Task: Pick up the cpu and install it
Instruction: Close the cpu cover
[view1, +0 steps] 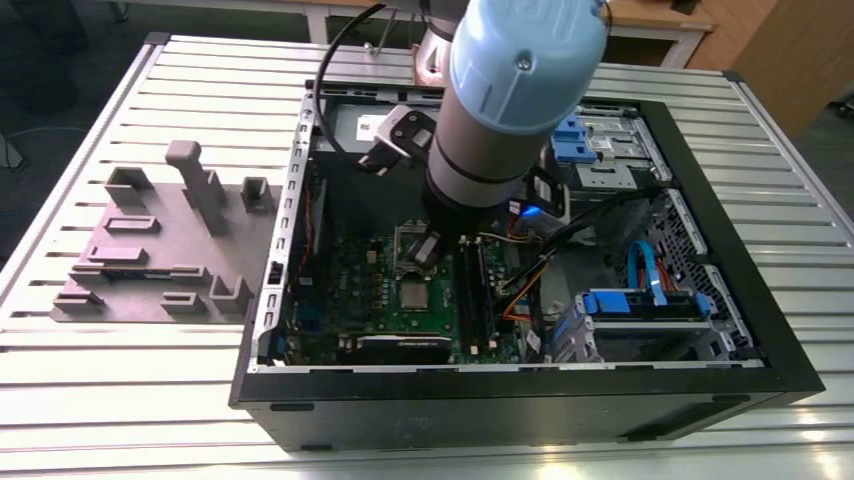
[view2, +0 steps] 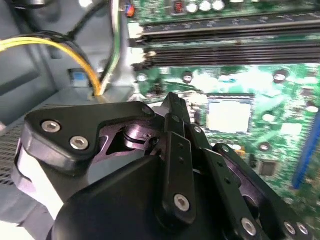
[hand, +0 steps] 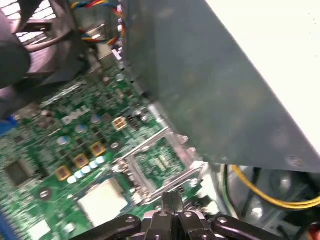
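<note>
The cpu (view1: 415, 294) is a silver square lying flat on the green motherboard (view1: 354, 285) inside the open computer case (view1: 534, 400). In the second wrist view the cpu (view2: 229, 116) sits inside a dark socket frame. The first wrist view shows the cpu (hand: 103, 197) beside an opened metal socket frame (hand: 157, 161). My gripper (view1: 430, 250) hangs just above the board at that opened frame, a little beyond the cpu. In both wrist views the gripper (hand: 172, 198) (view2: 172, 102) has its fingertips pressed together, with nothing visible between them.
Black memory slots (view1: 474, 290) run beside the socket. Yellow cables (view2: 75, 55) and the grey case wall (hand: 225, 100) lie close to the gripper. Blue drive brackets (view1: 641, 300) fill the exterior view's right. A grey slotted fixture (view1: 160, 250) stands on the slatted table (view1: 80, 400).
</note>
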